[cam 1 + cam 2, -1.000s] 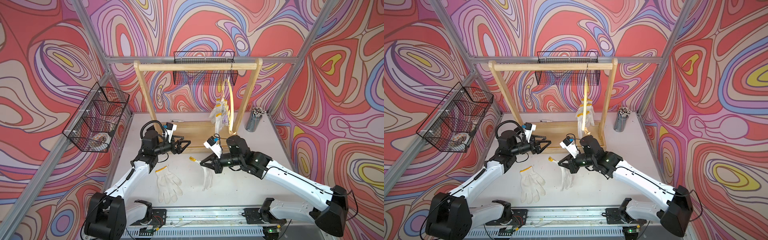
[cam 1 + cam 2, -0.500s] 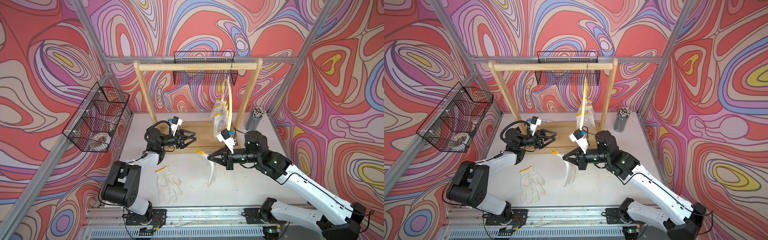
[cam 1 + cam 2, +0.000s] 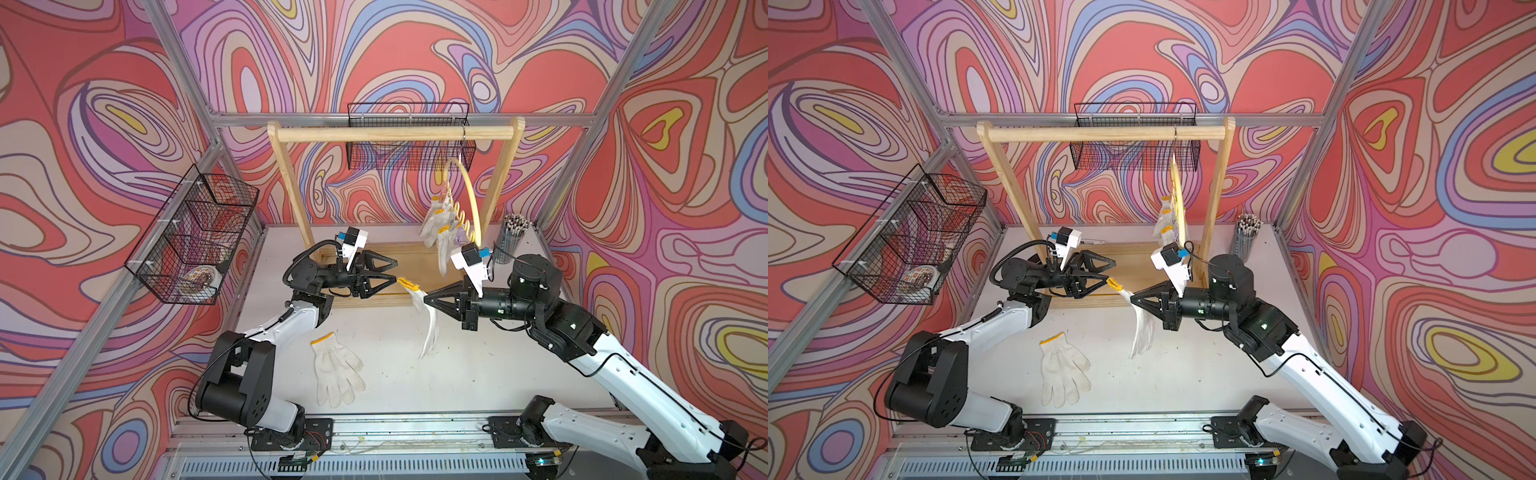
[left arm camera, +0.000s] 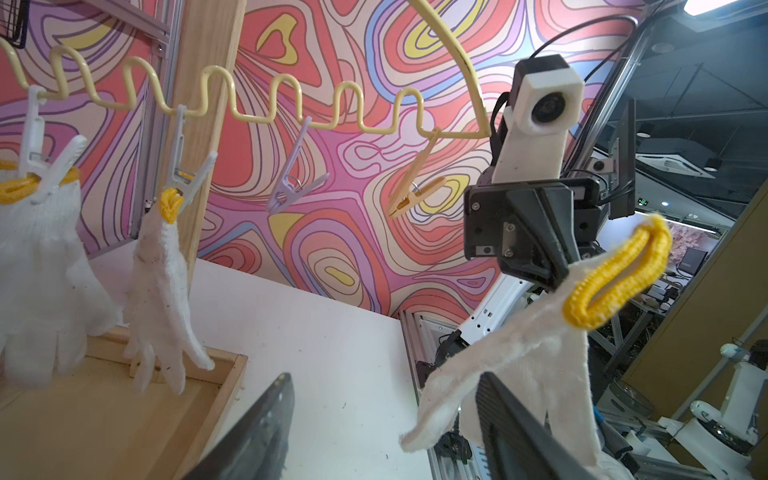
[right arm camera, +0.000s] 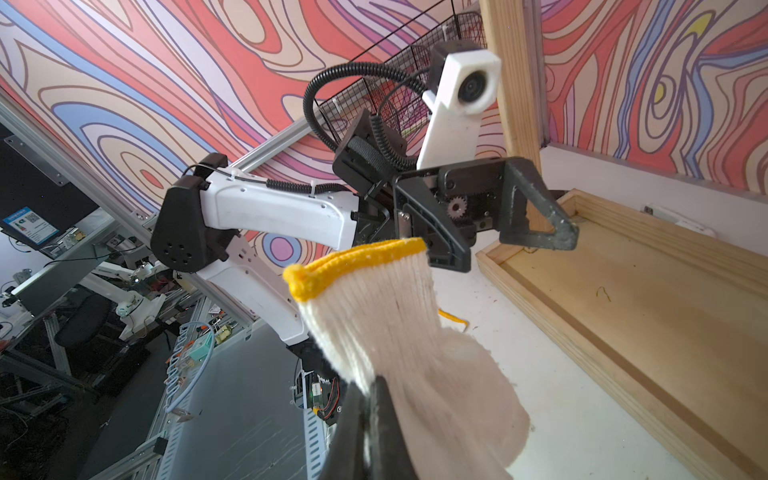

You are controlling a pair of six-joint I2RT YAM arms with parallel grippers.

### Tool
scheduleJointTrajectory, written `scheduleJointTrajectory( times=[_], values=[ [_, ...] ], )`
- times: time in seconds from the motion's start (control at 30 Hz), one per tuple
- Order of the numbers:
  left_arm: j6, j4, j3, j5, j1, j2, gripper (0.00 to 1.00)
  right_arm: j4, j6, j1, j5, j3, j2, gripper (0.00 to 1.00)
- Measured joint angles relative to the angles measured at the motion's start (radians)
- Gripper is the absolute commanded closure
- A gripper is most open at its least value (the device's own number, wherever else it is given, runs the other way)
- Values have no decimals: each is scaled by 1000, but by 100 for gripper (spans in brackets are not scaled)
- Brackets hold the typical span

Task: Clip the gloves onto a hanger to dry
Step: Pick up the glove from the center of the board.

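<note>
My right gripper (image 3: pixel 426 298) (image 5: pixel 370 390) is shut on a white glove (image 3: pixel 428 320) (image 5: pixel 407 332) below its yellow cuff (image 4: pixel 615 282), and the glove's fingers hang above the table. My left gripper (image 3: pixel 395 272) (image 4: pixel 386 376) is open with nothing between its jaws, and its fingertips are just short of that cuff. A second glove (image 3: pixel 336 370) lies flat on the table. The pale yellow hanger (image 3: pixel 469 199) (image 4: pixel 249 112) hangs from the rail with at least three gloves (image 4: pixel 37 270) (image 4: pixel 162 282) clipped on. A lilac clip (image 4: pixel 291 183) and a yellow clip (image 4: pixel 411 187) hang free.
The wooden rail frame (image 3: pixel 390 134) stands on a wooden base tray (image 3: pixel 374 257) at the back. A wire basket (image 3: pixel 195 241) hangs on the left wall and another (image 3: pixel 409 137) behind the rail. A cup of pencils (image 3: pixel 511 241) stands at the back right.
The right arm has drawn back to the right and lifted the glove higher. The left gripper has risen and reached toward the cuff, its jaws slightly narrower.
</note>
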Motion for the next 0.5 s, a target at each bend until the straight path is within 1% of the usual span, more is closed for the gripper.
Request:
scheduleJointTrajectory(
  times=[0.3,0.5],
  values=[
    [4,2,51,7,-68,-23,33,33,-2,0,3,19,51,100],
    [5,8,66,8,-69,-65,36,41,-5,0,4,19,48,100]
  ],
)
